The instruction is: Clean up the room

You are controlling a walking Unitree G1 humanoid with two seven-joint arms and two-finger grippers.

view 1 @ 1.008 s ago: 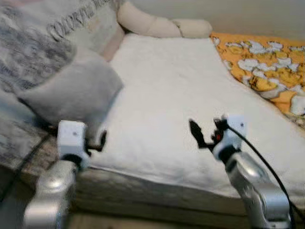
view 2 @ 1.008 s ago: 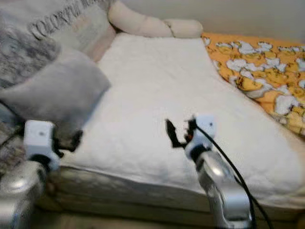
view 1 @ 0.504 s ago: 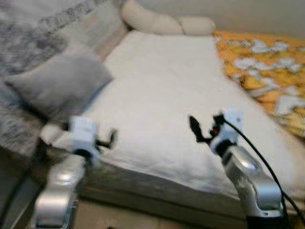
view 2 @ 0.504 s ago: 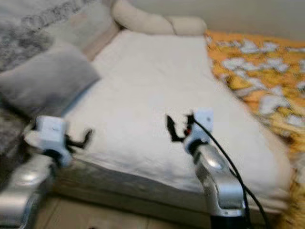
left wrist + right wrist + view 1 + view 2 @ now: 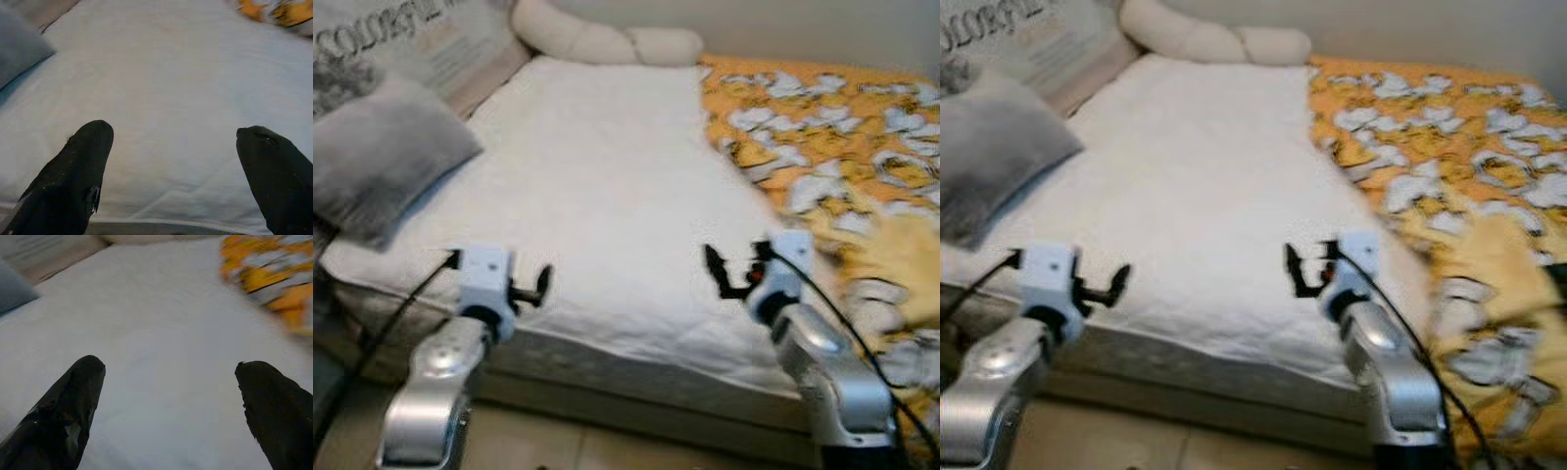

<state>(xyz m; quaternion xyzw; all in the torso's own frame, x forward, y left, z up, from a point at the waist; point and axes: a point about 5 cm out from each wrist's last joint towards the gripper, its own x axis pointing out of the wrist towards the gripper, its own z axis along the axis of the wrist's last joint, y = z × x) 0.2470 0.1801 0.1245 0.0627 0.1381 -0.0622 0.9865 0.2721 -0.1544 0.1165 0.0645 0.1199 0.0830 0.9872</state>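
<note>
Orange blanket with a white pattern (image 5: 822, 137), rumpled, covers the right side of the bed, beside a white quilted cover (image 5: 607, 176) spread over the middle. Left gripper (image 5: 533, 289) hovers over the near left edge of the white cover, fingers spread apart and empty. Right gripper (image 5: 729, 274) hovers over the near edge close to the orange blanket, likewise spread and empty. Grey plush pillow (image 5: 382, 157) lies at the bed's left side; a long cream bolster (image 5: 602, 39) rests at the far end.
</note>
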